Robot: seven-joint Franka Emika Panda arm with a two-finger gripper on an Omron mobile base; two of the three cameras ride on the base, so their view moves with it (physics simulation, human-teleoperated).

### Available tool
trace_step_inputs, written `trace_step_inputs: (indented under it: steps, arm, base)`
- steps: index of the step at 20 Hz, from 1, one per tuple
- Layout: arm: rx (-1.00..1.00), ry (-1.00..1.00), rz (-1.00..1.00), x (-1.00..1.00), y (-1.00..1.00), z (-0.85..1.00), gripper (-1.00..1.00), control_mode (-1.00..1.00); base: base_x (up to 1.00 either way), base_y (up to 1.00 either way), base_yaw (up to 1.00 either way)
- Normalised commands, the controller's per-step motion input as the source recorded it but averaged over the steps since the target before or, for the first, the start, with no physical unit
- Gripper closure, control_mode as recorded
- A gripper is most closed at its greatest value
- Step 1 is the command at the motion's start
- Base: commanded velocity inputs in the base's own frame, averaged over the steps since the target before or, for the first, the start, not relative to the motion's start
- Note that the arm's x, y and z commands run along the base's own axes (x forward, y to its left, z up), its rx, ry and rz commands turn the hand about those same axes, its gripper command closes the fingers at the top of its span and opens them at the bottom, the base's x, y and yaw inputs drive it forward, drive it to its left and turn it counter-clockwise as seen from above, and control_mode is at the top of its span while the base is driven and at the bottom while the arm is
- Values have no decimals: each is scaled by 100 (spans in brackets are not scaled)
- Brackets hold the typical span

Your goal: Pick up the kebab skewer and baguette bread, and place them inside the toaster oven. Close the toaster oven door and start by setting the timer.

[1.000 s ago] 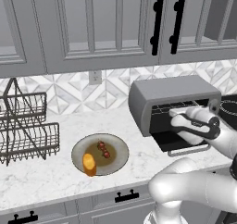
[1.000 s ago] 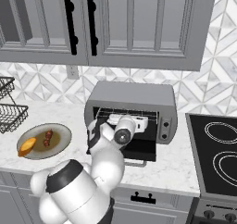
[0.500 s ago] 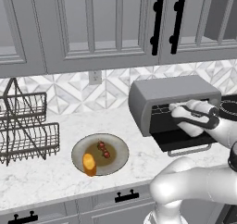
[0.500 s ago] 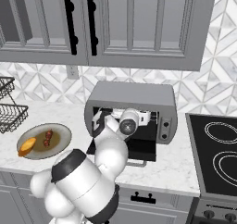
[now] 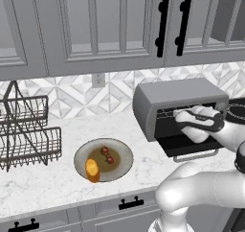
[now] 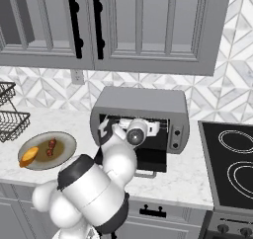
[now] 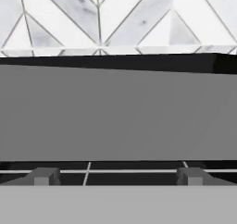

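The toaster oven [image 5: 178, 101], grey and boxy, has its door [image 5: 189, 145] dropped open under the hand. The gripper [image 7: 115, 176] sits at the cavity mouth, its 2 fingers spread wide, empty. On the plate [image 5: 125, 159] well aside lie golden baguette bread [image 5: 92, 169] and dark kebab skewer [image 5: 107, 155].

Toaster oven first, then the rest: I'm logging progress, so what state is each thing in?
toaster oven: nothing loaded that I can see
toaster oven door: open, folded down flat
gripper: open, holding nothing, at the oven's mouth
kebab skewer: lying on the plate
baguette bread: on the same plate
upper cabinets: shut
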Motion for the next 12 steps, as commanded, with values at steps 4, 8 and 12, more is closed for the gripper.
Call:
trace_step_inputs:
  steps: [4, 8, 12]
  arm:
    - [0, 5, 0, 22, 3, 0, -100, -100]
    - [0, 9, 0, 16, 3, 0, -100, -100]
    - [0, 9, 0, 4, 1, -8, -100, -100]
  base:
    - [0, 0, 0]
    - [0, 0, 0]
    - [0, 0, 0]
